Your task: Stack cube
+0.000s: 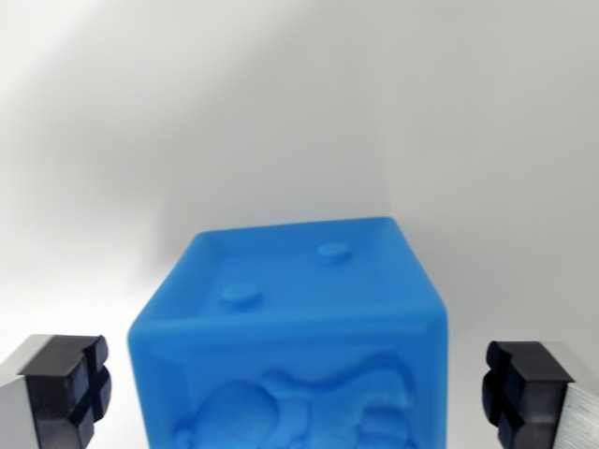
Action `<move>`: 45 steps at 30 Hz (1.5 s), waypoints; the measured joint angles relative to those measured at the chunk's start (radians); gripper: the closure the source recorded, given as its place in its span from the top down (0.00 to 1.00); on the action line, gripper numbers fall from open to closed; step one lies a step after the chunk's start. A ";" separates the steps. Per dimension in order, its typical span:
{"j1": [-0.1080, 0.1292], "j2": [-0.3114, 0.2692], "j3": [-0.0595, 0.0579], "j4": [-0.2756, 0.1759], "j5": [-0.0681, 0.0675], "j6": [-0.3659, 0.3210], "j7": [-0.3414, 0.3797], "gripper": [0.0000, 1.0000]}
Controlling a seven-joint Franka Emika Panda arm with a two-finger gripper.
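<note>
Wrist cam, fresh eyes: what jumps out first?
The bright blue cube dominates the lower centre, with two round studs on its top face and a raised figure on the face toward the camera. The gripper stands open, one black fingertip at the wrist view's left and the other at its right, each clear of the cube. Behind is a plain white surface.

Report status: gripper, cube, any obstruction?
Gripper open, fingers apart from the cube on both sides. Blue cube between them, not gripped, two studs on top. Nothing else in view on white surface.
</note>
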 joint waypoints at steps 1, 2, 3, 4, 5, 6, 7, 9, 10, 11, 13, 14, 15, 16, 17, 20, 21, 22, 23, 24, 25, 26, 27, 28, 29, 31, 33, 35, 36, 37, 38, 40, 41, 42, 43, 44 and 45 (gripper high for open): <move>-0.001 0.005 0.001 0.002 0.000 0.004 0.000 1.00; -0.002 0.010 0.002 0.003 0.000 0.007 0.000 1.00; -0.003 0.014 0.003 0.004 0.000 0.010 0.000 1.00; -0.004 0.018 0.004 0.005 0.000 0.012 0.000 1.00; -0.005 0.022 0.004 0.006 0.000 0.015 0.000 1.00; -0.005 0.023 0.005 0.007 0.000 0.016 0.000 1.00; -0.006 0.026 0.005 0.008 0.000 0.018 0.000 1.00; -0.006 0.031 0.006 0.010 0.000 0.022 0.000 1.00; -0.007 0.033 0.007 0.010 0.000 0.023 0.000 1.00; -0.007 0.034 0.007 0.011 0.000 0.024 0.000 0.00; -0.008 0.034 0.008 0.011 0.000 0.025 0.000 0.00; -0.008 0.034 0.008 0.011 0.000 0.025 0.000 0.00; -0.008 0.034 0.008 0.011 0.000 0.025 0.000 0.00; -0.008 0.034 0.008 0.011 0.000 0.025 0.000 0.00; -0.008 0.034 0.008 0.011 0.000 0.025 0.000 0.00; -0.008 0.034 0.008 0.012 0.000 0.025 0.000 0.00; -0.008 0.034 0.008 0.012 0.000 0.025 0.000 0.00; -0.008 0.034 0.008 0.012 0.000 0.025 0.000 0.00; -0.008 0.034 0.008 0.012 0.000 0.025 0.000 0.00; -0.008 0.034 0.008 0.012 0.000 0.025 0.000 0.00; -0.008 0.034 0.008 0.012 0.000 0.025 0.000 0.00; -0.008 0.034 0.008 0.012 0.000 0.025 0.000 0.00; -0.008 0.034 0.008 0.012 0.000 0.025 0.000 0.00; -0.008 0.034 0.008 0.012 0.000 0.025 0.000 0.00; -0.008 0.034 0.008 0.012 0.000 0.025 0.000 0.00; -0.008 0.034 0.008 0.012 0.000 0.025 0.000 0.00; -0.008 0.034 0.008 0.012 0.000 0.025 0.000 0.00; -0.009 0.034 0.008 0.012 0.000 0.025 0.000 0.00; -0.009 0.034 0.008 0.012 0.000 0.025 0.000 0.00; -0.009 0.034 0.008 0.012 0.000 0.025 0.000 0.00; -0.009 0.034 0.008 0.012 0.000 0.025 0.000 0.00; -0.009 0.034 0.008 0.012 0.000 0.025 0.000 0.00; -0.009 0.034 0.008 0.012 0.000 0.025 0.000 0.00; -0.009 0.034 0.008 0.012 0.000 0.025 0.000 0.00; -0.009 0.034 0.008 0.012 0.000 0.025 0.000 0.00; -0.008 0.034 0.008 0.012 0.000 0.025 0.000 0.00; -0.008 0.034 0.008 0.012 0.000 0.025 0.000 0.00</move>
